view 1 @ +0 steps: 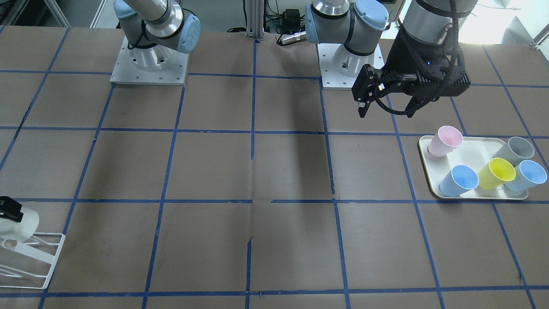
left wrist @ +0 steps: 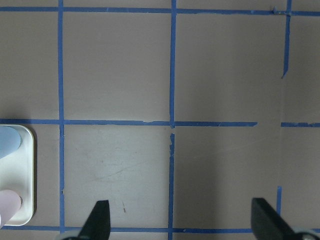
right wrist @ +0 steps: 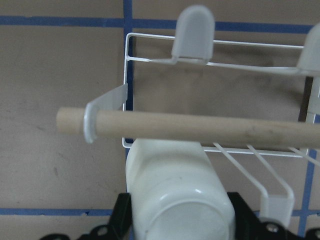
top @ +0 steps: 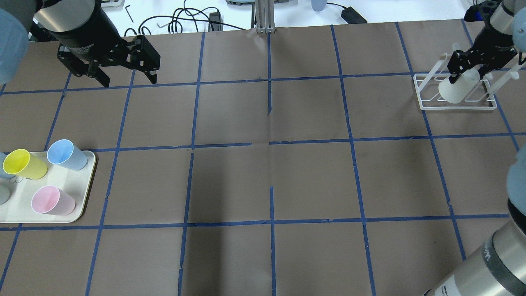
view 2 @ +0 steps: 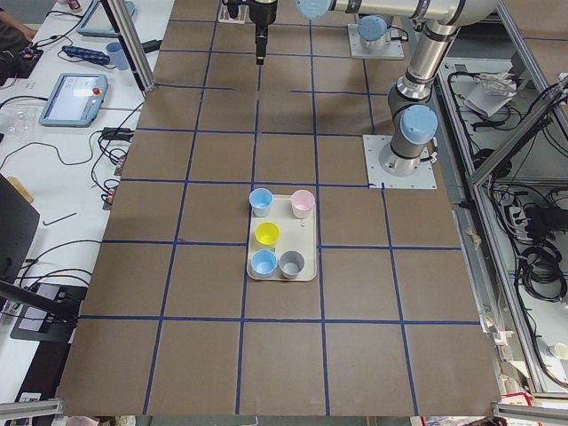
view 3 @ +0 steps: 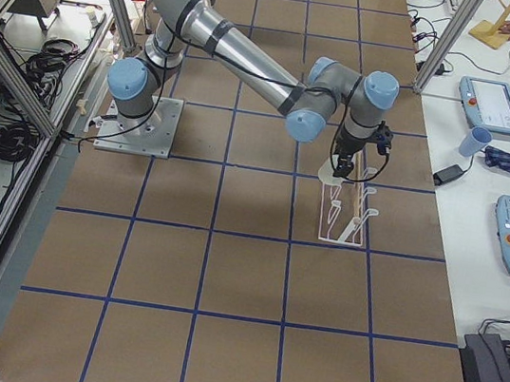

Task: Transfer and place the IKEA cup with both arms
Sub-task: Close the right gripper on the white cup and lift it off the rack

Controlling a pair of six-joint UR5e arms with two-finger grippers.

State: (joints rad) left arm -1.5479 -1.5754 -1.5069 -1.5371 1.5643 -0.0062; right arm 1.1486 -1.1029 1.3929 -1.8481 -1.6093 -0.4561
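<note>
The off-white IKEA cup [top: 455,89] is held tilted over the white wire rack [top: 457,108] at the far right, with its mouth pointing away from the gripper. My right gripper [top: 468,70] is shut on the cup's base. In the right wrist view the cup [right wrist: 175,192] sits between the black fingers, just under the rack's wooden dowel [right wrist: 200,127]. The cup also shows at the front-facing view's left edge [view 1: 21,223]. My left gripper [top: 128,82] is open and empty above the bare table at the far left. Its fingertips [left wrist: 100,220] stand wide apart.
A cream tray [top: 24,195] at the left edge holds pink [top: 53,200], yellow [top: 24,164], blue [top: 68,155] and grey [view 1: 513,151] cups and a second blue one [view 1: 526,175]. Brown paper with blue tape lines covers the table. Cables lie beyond the far edge.
</note>
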